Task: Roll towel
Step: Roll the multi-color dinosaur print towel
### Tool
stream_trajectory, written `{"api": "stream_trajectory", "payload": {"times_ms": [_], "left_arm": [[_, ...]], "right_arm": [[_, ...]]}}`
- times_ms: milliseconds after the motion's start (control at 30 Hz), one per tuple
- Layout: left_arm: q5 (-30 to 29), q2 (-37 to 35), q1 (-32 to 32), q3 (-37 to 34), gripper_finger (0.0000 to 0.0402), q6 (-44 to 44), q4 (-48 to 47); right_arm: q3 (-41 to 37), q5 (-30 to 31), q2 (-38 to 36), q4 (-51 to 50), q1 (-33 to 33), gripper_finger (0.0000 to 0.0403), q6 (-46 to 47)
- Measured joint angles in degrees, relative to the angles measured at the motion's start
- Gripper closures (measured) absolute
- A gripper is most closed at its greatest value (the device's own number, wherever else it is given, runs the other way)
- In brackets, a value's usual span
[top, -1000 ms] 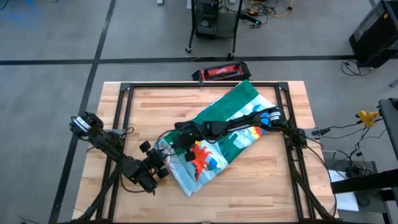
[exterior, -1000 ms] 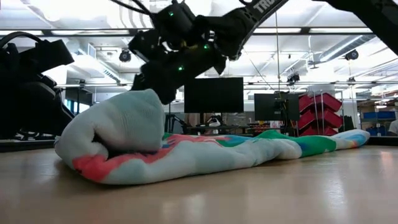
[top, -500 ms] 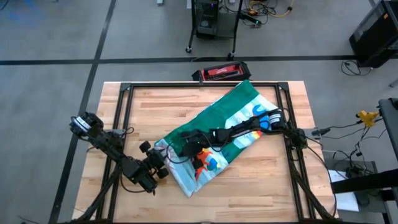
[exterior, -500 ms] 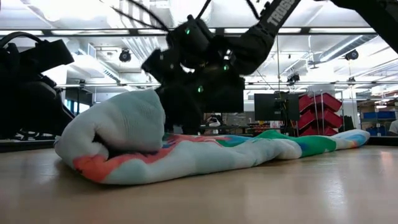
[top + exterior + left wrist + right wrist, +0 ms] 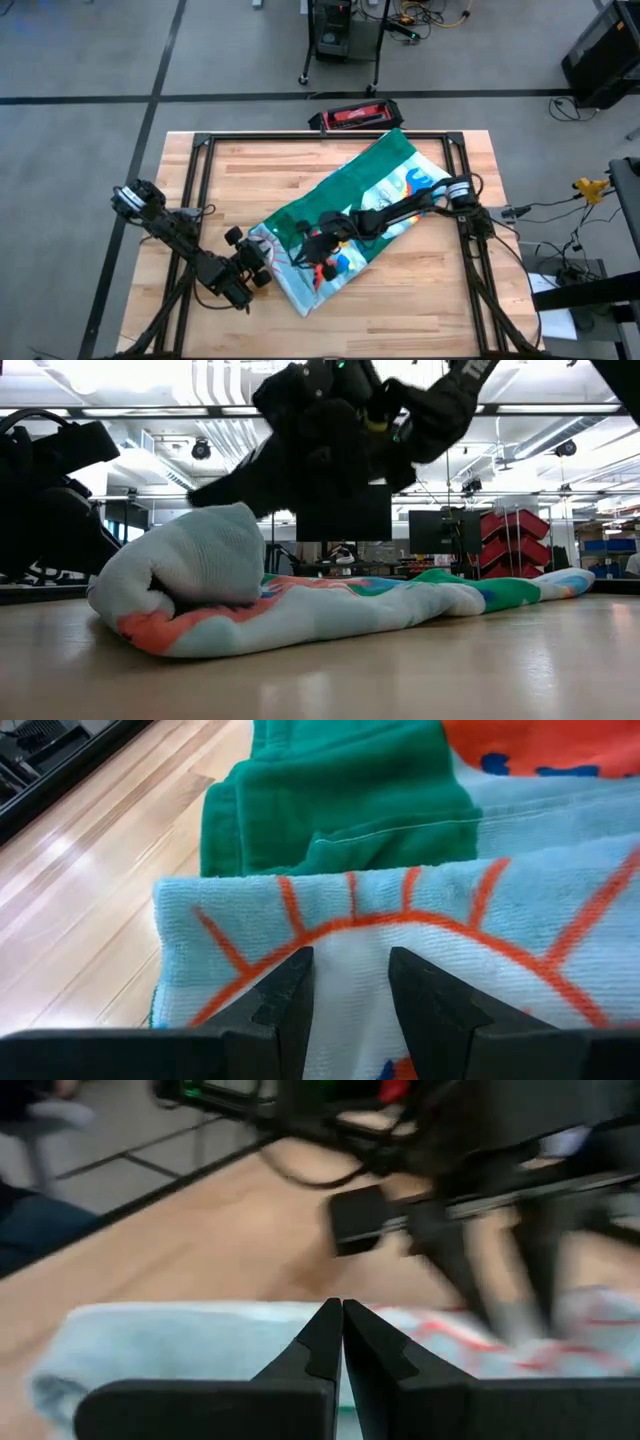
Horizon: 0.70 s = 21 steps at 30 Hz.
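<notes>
Left claw (image 5: 350, 990) seemingly gripping towel (image 5: 480, 910)

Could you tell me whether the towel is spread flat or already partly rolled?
Partly rolled: the towel bulges into a thick roll at one end, while the rest lies flat.

My right gripper (image 5: 318, 262) has slid across the towel (image 5: 395, 190) toward the table's front edge, uncovering more of the towel's printed far end.

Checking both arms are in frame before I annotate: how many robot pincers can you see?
2. The left pincer grips the towel at its rolled end, near the table's left side; the right pincer, shut, hovers over the towel's printed middle.
</notes>
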Motion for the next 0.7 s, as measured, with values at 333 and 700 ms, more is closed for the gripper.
{"api": "stream_trajectory", "payload": {"times_ms": [333, 700], "left_arm": [[-1.09, -5.11, 0.07, -0.11, 0.0283, -3.08, -9.7], [-7.72, -5.54, 1.89, -5.09, 0.0283, -10.6, -8.65]], "right_arm": [[2.84, -0.36, 7.17, -0.07, 0.69, 0.0403, 2.1], [2.7, 0.19, 6.29, -0.81, 1.51, 0.0403, 1.51]]}}
